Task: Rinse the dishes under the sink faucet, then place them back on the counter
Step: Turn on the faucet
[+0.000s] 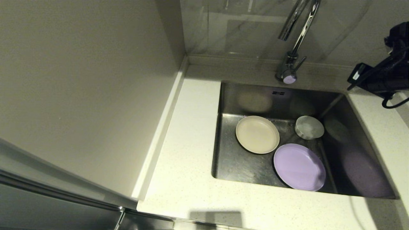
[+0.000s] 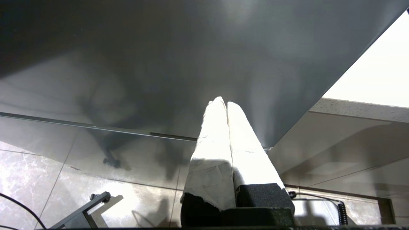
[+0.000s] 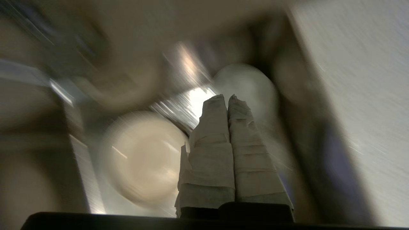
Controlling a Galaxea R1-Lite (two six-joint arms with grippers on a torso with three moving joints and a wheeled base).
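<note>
Nearest, along the lower part of the head view: bare speckled surface (image 1: 191, 179), no dish on it yet, so all rinsing and returning judged still ahead.

Just beyond, low in the sink (image 1: 223, 147), right of frame centre: lilac plate (image 1: 299, 166), lying close against the near wall and just beside the cream plate (image 1: 257, 134) at frame centre. Likely trouble here: a flat plate on a steel floor, hard to get fingers under; a rim pinch probably slippery once wet, with a drop and clatter against the basin as the result. Tight spacing too, so a nudge to one plate could shove the other.

Further back, right of centre: small white bowl (image 1: 309, 127), mouth up by the look of it, apart from both plates.

Farthest, upper right of centre: faucet (image 1: 291, 60), no water visible; spout low enough to risk a knock when lifting a dish beneath it.

Right arm at the upper right edge of the head view, above the surface; right gripper (image 3: 223, 97) aimed down into the basin, taped fingers (image 3: 214, 134) pressed together, grasping nothing. Left gripper (image 2: 222, 103) parked low beside a cabinet front, out of the head view, fingers likewise clenched and empty.
</note>
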